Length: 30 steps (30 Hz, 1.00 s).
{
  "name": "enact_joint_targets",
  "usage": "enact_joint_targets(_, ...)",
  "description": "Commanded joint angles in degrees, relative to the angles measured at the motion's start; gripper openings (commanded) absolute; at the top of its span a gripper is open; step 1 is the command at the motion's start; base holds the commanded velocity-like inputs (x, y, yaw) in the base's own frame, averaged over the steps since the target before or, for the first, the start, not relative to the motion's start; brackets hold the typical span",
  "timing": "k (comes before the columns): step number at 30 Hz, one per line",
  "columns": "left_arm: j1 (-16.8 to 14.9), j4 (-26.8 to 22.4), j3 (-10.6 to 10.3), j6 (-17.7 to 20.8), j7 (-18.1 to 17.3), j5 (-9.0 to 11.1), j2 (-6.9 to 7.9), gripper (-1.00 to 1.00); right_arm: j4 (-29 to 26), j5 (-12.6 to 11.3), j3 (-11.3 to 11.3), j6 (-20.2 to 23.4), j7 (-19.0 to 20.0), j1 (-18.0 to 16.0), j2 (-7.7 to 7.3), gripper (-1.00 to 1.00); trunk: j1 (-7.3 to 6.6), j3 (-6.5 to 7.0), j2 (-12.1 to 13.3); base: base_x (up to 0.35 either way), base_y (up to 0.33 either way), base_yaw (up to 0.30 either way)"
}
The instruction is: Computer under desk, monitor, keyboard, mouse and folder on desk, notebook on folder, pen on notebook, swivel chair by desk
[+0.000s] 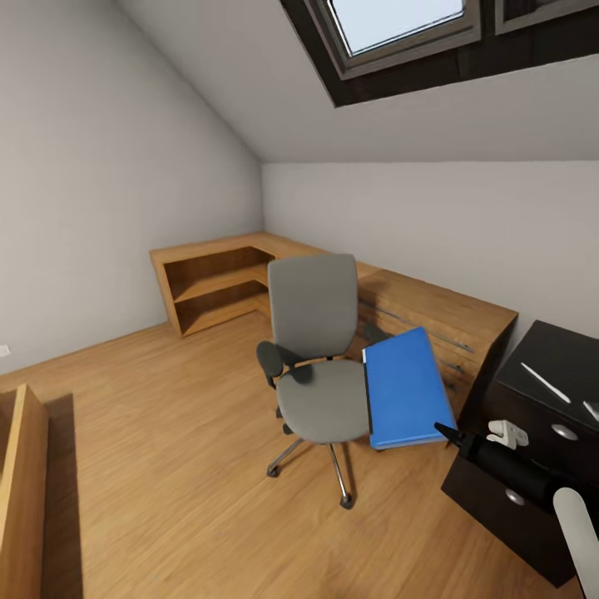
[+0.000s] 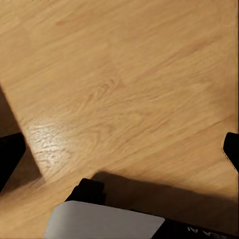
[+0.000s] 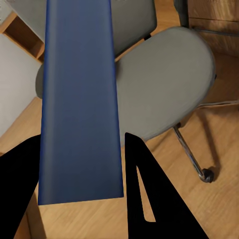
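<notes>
An attic bedroom with a wood floor (image 1: 166, 466) and a sloped ceiling under a skylight (image 1: 399, 25) is seen from the head view, where a light-wood L-shaped unit (image 1: 433, 312) runs along the far wall. The swivel chair (image 1: 320, 366), grey with black armrests and a chrome star base, is stood in the middle of the floor, well apart from the black surface (image 1: 574, 366) at the right edge, on which the slim white pen (image 1: 545, 382) is laid. The right arm (image 1: 516, 470) is stretched forward and leftward from the lower right corner, and its gripper (image 3: 82, 164) is closed on the folder (image 1: 408, 387), a large flat bright-blue rectangle held in the air just beside the chair seat, tilted, with its near end between the two black fingers (image 3: 149, 194). The left gripper is seen open and empty in the left wrist view; bare floor is shown beneath it.
</notes>
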Motion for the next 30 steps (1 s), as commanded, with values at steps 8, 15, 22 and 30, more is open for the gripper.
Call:
enact_joint_targets(8, -0.24, 1.75, -0.47, -2.19, -1.58, 0.54, -0.54, 1.0, -0.02, 0.06, -0.09, 0.3, 0.44, -0.05, 0.03, -1.0, -1.77, 1.39, 3.2, 0.0, 0.0, -0.031)
enact_joint_targets(15, -0.23, 3.76, -0.54, -3.78, -1.61, 0.43, -1.82, 1.0, -0.03, 0.04, -0.15, 0.29, 0.49, -0.05, 0.02, -1.0, -3.31, 2.64, 6.0, 0.0, 0.0, -0.237)
enact_joint_targets(22, -0.23, 3.89, -0.54, -3.86, -1.68, 0.46, -1.97, 1.0, 0.03, 0.04, -0.18, 0.31, 0.43, -0.05, 0.02, -1.0, -4.84, 3.9, 8.81, 0.0, 0.0, -0.265)
enact_joint_targets(30, -0.23, 3.98, -0.55, -3.87, -1.69, 0.47, -2.32, 1.0, 0.15, 0.04, -0.18, 0.31, 0.36, -0.05, 0.06, -1.0, -6.6, 5.34, 12.02, 0.0, 0.0, -0.273)
